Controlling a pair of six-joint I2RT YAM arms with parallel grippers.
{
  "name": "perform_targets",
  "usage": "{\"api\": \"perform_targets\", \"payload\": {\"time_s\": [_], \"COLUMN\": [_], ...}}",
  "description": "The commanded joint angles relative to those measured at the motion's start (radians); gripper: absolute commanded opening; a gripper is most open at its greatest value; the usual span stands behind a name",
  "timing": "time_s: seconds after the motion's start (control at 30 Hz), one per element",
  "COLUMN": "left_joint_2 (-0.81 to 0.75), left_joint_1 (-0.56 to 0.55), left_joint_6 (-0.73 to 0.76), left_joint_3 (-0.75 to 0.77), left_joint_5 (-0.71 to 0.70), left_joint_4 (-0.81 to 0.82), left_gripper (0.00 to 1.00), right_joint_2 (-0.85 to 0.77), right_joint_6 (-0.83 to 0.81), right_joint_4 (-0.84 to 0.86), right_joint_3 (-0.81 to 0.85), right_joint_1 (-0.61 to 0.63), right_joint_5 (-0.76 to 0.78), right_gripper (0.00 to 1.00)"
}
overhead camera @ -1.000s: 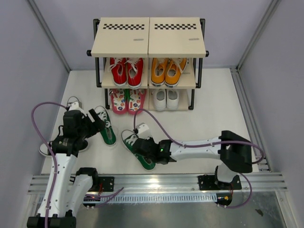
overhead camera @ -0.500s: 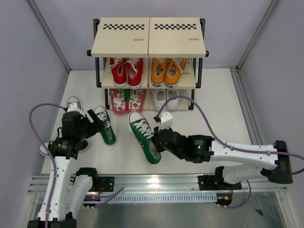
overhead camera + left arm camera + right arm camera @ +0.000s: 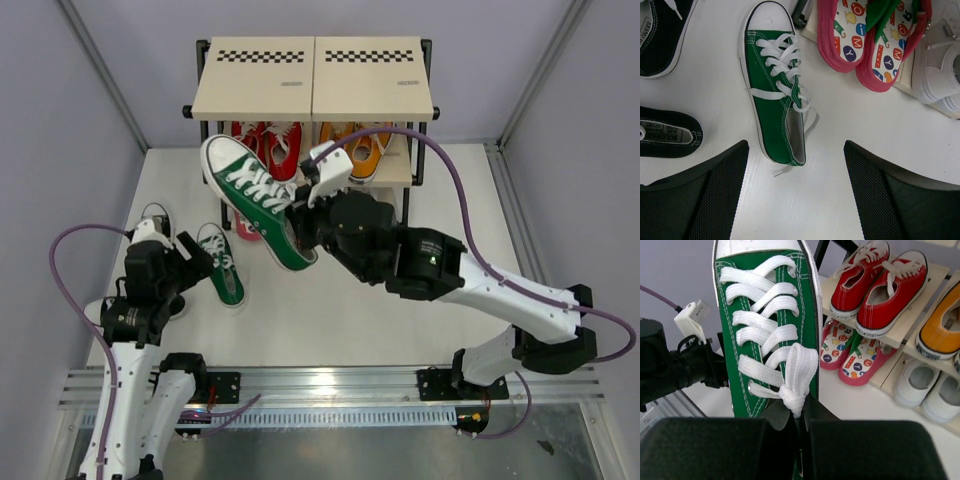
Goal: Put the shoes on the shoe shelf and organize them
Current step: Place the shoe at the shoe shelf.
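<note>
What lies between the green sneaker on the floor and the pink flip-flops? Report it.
Bare white floor, seen in the left wrist view; only the shelf's black leg stands near the sneaker's toe.

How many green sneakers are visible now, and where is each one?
2. The held sneaker is in the shut right claw, in the air before the shoe shelf; the second sneaker lies on the table beside the left claw.

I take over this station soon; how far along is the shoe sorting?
Done: the pink flip-flops and the white shoes sit on the bottom tier of the shoe shelf. In hand: the right gripper is shut on one green sneaker, lifted in front of the shelf. To do: the other green sneaker lies on the table under the open left gripper, and both black sneakers lie there too.
</note>
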Motion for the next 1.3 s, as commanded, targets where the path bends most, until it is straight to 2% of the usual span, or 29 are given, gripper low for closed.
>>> {"api": "perform_targets", "payload": {"time_s": [0.0,0.07,0.1,0.13,0.2,0.33,0.47,0.63,0.87,1.07,1.27], "left_joint_2": [-0.036,-0.042,-0.042,-0.041,-0.039,-0.033,-0.025,-0.021,-0.019,-0.016,-0.015], "left_joint_1": [-0.003,-0.002,-0.002,-0.002,-0.002,-0.002,-0.002,-0.002,-0.002,-0.002,-0.002], "left_joint_6": [-0.012,-0.012,-0.012,-0.012,-0.012,-0.012,-0.01,-0.008,-0.01,-0.012,-0.013], "left_joint_3": [-0.009,-0.01,-0.01,-0.01,-0.01,-0.01,-0.01,-0.01,-0.013,-0.013,-0.015], "left_joint_5": [-0.025,-0.023,-0.025,-0.023,-0.026,-0.023,-0.019,-0.02,-0.027,-0.036,-0.046], "left_joint_4": [0.025,0.027,0.027,0.027,0.025,0.027,0.027,0.027,0.027,0.027,0.025], "left_gripper": [0.8,0.8,0.8,0.8,0.8,0.8,0.81,0.81,0.81,0.81,0.81], "right_joint_2": [0.084,0.15,0.217,0.247,0.291,0.263,0.227,0.212,0.213,0.233,0.298], "right_joint_6": [-0.155,-0.159,-0.152,-0.146,-0.159,-0.239,-0.251,-0.303,-0.432,-0.357,-0.281], "right_joint_4": [0.092,0.038,-0.032,-0.06,-0.077,0.007,0.055,0.066,0.142,0.107,0.075], "right_joint_3": [0.246,0.366,0.491,0.547,0.65,0.66,0.658,0.679,0.692,0.693,0.739], "right_joint_1": [-0.051,-0.105,-0.134,-0.189,-0.223,-0.272,-0.401,-0.493,-0.594,-0.731,-0.812], "right_joint_5": [0.009,0.002,-0.006,-0.011,0.036,0.106,0.112,0.158,0.296,0.232,0.183], "right_gripper": [0.03,0.03,0.03,0.03,0.03,0.03,0.03,0.03,0.03,0.03,0.03]}}
